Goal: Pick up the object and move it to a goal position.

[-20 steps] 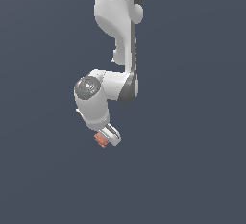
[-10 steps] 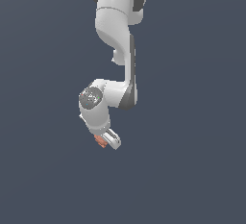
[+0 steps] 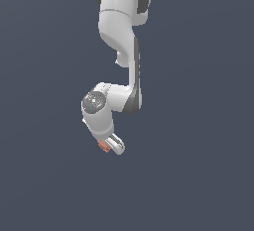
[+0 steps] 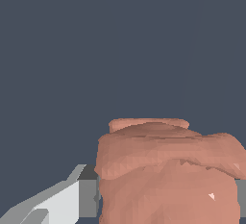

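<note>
reddish-orange object [image 3: 103, 145] pinched at the tip of the white gripper [image 3: 110, 146]

in the wrist view the faceted, lumpy object [image 4: 168, 175] sits tight against a grey finger pad [image 4: 88, 198], the claw pressed onto it from both sides. in the exterior view it shows at the gripper's left edge, below the arm's [image 3: 121, 51] bent wrist, with plain dark blue-grey background on every side.

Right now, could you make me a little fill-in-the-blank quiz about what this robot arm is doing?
1. The lumpy object is coloured reddish-____.
2. It sits between the fingers of the white ____.
3. The background around the arm is plain dark ____.

Missing words: orange; pincer; grey-blue
</note>
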You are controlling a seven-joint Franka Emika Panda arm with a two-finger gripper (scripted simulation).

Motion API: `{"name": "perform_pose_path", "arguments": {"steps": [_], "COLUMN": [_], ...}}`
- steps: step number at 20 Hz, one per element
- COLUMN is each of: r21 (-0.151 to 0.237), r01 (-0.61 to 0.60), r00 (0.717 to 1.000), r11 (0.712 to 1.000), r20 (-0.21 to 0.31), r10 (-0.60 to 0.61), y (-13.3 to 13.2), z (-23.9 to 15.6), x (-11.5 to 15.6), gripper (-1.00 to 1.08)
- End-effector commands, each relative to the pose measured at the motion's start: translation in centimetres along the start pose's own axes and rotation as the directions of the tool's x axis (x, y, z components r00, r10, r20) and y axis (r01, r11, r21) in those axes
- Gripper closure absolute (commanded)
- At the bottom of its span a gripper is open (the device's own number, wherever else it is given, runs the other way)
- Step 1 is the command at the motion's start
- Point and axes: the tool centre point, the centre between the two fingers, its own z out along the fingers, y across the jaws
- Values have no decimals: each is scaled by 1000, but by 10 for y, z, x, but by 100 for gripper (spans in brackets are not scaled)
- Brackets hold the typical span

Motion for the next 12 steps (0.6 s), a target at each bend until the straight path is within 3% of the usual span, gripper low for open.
{"name": "perform_pose_path", "arguments": {"steps": [1, 12], "r21": [0, 0], "r01": [0, 0], "r00": [1000, 1000], "r11": [1000, 1000], "r20": [0, 0], "r10": [0, 0], "y": [0, -4], "z": [0, -7], "x": [0, -9], "gripper": [108, 108]}}
